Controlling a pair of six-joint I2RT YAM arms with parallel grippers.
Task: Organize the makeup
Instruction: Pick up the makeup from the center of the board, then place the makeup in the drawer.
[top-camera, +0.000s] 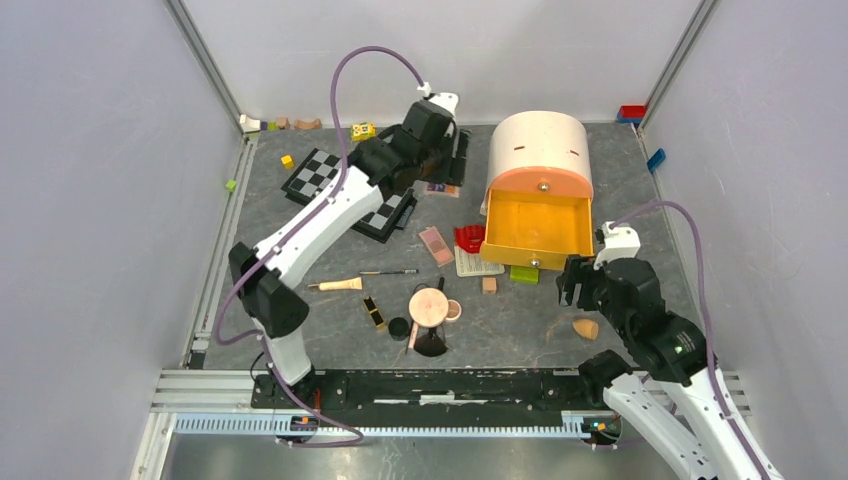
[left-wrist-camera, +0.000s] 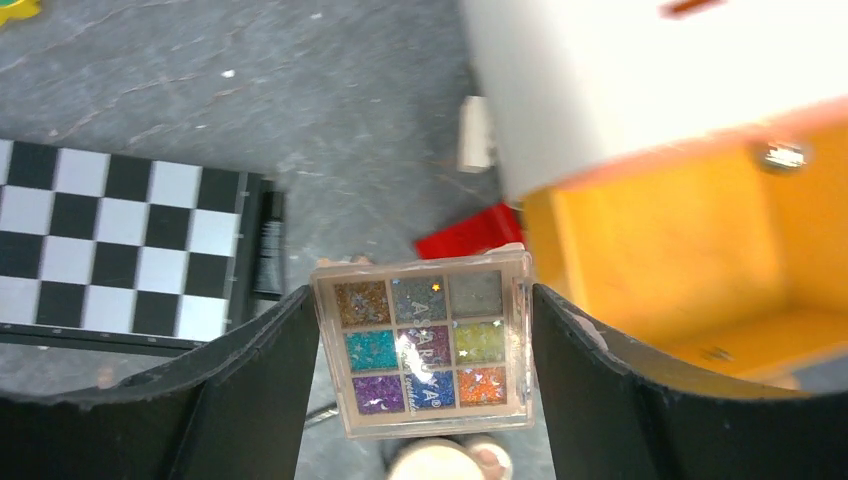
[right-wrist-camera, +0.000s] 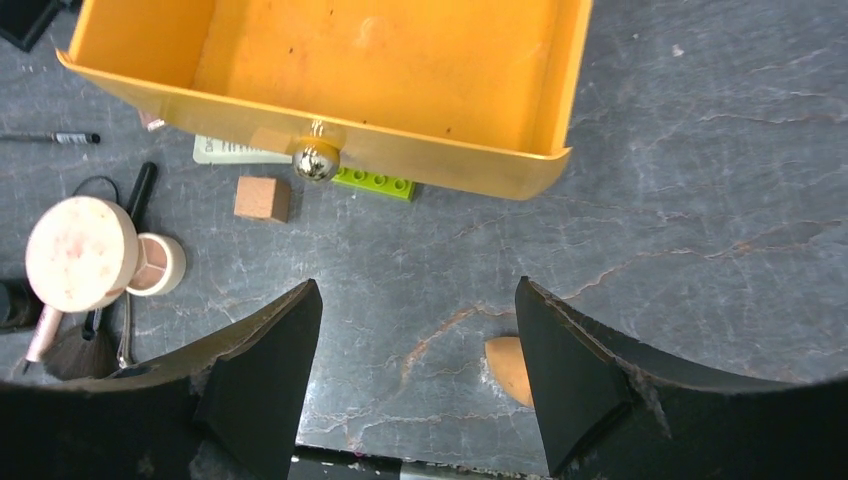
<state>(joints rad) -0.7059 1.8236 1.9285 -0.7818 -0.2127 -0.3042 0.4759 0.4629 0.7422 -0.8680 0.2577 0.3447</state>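
Right pincer (right-wrist-camera: 415, 290) above grey tabletop (right-wrist-camera: 700, 150)

Bright, even light fell from above, leaving only faint, soft shadows on the bench (top-camera: 520, 320). The overhead view was sharp. In the left wrist view only the multicolour palette (left-wrist-camera: 425, 345) was crisp; the white cabinet (left-wrist-camera: 640, 70) behind was blurred and washed out. A glint sat on the drawer knob (right-wrist-camera: 316, 160).

The sponge (top-camera: 586, 328) lies right of the compact (top-camera: 428, 305), both before the open drawer (top-camera: 537, 225).
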